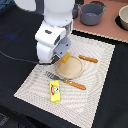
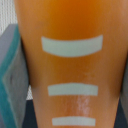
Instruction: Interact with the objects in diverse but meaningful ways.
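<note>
Exterior view, scanning left to right. I see the yellow butter block [image 1: 55, 91] lying flat on the woven placemat [image 1: 102, 60], near the mat's 7 o'clock corner. Just past it, a wooden-handled fork [image 1: 66, 80] lies at the plate's 6 o'clock, beside the rim. My gripper [image 1: 65, 54] hangs over the round tan plate [image 1: 73, 69], at about the plate's 11 o'clock. The jaws are clamped on the orange-yellow bread loaf [image 1: 65, 58], which is held above the plate. A second wooden-handled utensil [image 1: 88, 59] lies at the plate's 2 o'clock. The grey two-handled pot [image 1: 92, 13] stands off the mat, at 12 o'clock.

Wrist view: loaf [image 2: 70, 65] fills the frame, with three pale stripes.
</note>
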